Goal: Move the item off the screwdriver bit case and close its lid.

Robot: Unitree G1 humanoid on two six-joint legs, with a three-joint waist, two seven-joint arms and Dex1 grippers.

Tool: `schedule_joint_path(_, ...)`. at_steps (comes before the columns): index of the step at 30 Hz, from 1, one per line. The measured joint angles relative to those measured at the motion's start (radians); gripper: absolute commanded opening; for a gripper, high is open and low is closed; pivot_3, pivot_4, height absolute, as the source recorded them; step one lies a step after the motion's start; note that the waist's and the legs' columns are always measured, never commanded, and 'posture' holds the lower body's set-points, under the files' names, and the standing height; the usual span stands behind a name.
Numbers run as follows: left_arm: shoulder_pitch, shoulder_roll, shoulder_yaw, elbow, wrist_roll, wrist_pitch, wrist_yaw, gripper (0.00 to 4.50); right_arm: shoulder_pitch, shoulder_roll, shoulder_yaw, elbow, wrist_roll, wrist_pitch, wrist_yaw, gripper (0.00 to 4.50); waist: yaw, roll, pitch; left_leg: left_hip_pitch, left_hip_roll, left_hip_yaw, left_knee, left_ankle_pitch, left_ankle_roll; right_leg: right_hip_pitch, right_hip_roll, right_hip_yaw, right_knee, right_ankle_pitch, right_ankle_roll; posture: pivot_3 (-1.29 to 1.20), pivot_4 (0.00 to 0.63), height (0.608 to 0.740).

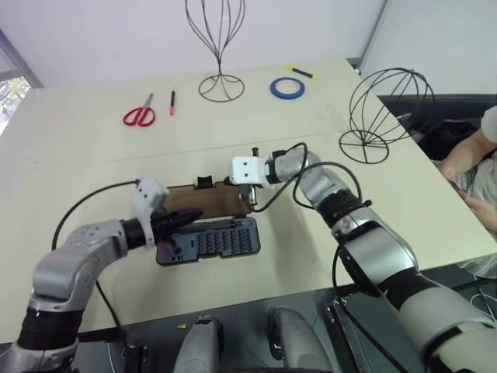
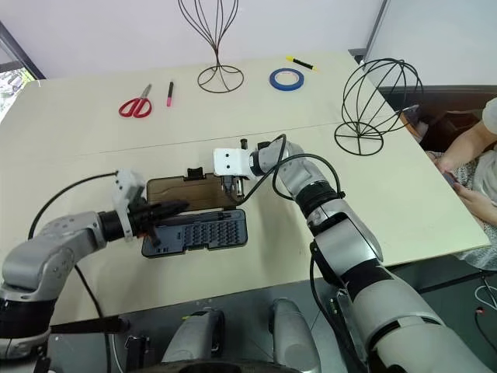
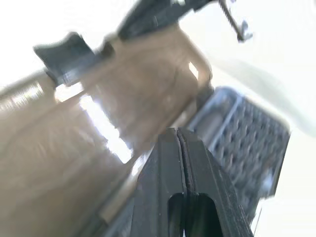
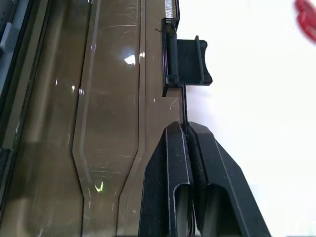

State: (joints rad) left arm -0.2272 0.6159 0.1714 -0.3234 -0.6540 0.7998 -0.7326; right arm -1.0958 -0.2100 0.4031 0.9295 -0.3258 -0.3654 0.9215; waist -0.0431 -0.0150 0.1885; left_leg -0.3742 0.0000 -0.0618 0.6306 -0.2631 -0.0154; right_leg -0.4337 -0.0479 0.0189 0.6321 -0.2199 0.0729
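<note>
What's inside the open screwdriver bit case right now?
Rows of small bits fill the flat grey-blue plastic case; the left hand covers its left end.

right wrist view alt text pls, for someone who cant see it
The right gripper, its two black fingers shut together, points at the far long edge of the smoky brown translucent lid, just short of the black clasp on that edge. The pale table lies beyond the lid's edge.

Test lab or workroom: plain white walls, bare beige bench (image 1: 326, 256), scissors (image 1: 140, 115), tape roll (image 1: 286, 88), seated person (image 1: 483, 167).
</note>
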Motion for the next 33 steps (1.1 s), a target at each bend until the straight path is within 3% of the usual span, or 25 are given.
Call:
schedule_joint_path(5,-0.189,-0.046,0.091,0.039,-0.101,0.064,0.105,0.0,0.053,-0.032,0.013,-0.103,-0.029,-0.053,-0.067,0.05,0.0,0.0,0.0,0.0,0.0,0.0,0.0,0.001,-0.001,0.0,0.0,0.0,0.0,0.0,0.0,0.0,0.15,0.74)
schedule_joint_path(10,-0.3,-0.047,0.126,0.142,-0.112,0.064,0.164,0.0,0.107,-0.065,0.016,-0.214,-0.053,-0.058,-0.12,0.05,-0.002,0.0,0.0,0.0,0.0,0.0,-0.001,0.001,-0.002,0.0,0.0,0.0,0.0,0.0,0.0,0.0,0.15,0.74)
schedule_joint_path(21,-0.337,-0.037,0.128,0.565,0.056,-0.113,0.176,0.0,0.187,-0.106,0.015,-0.422,-0.053,0.004,-0.132,0.05,0.0,0.0,0.0,0.0,0.0,0.0,0.0,0.002,-0.003,0.0,0.0,0.0,0.0,0.0,0.0,0.0,0.15,0.74)
schedule_joint_path(33,-0.271,-0.105,0.101,0.77,0.166,-0.254,0.167,0.0,0.218,-0.115,0.017,-0.506,-0.043,0.068,-0.114,0.05,0.002,-0.001,0.0,-0.001,-0.001,0.0,0.0,0.002,-0.003,-0.001,-0.001,0.0,0.0,0.0,0.0,0.0,0.15,0.74)
